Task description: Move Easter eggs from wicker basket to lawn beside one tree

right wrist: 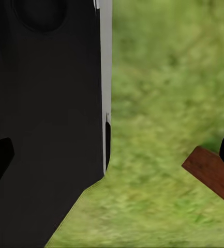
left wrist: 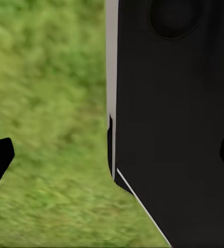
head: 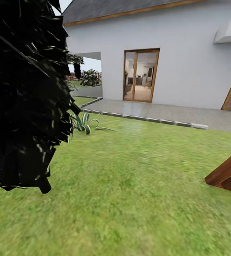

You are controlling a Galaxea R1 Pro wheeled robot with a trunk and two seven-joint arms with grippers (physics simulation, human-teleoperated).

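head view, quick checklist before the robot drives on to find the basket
1. Basket in sight: not ok, no wicker basket or eggs in these pictures.
2. Lawn ahead open to drive on: ok.
3. Black tree close at the left side: not ok, it crowds that side of the head view.
4. Brown plank at the right edge: not ok, close; what it belongs to cannot be told.
5. Left claw empty: ok, tips apart, nothing between them.
6. Right claw empty: ok, tips apart, nothing held.

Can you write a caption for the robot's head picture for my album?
A garden view: green lawn, a spiky black tree, a grey patio and a white house with a glass door.
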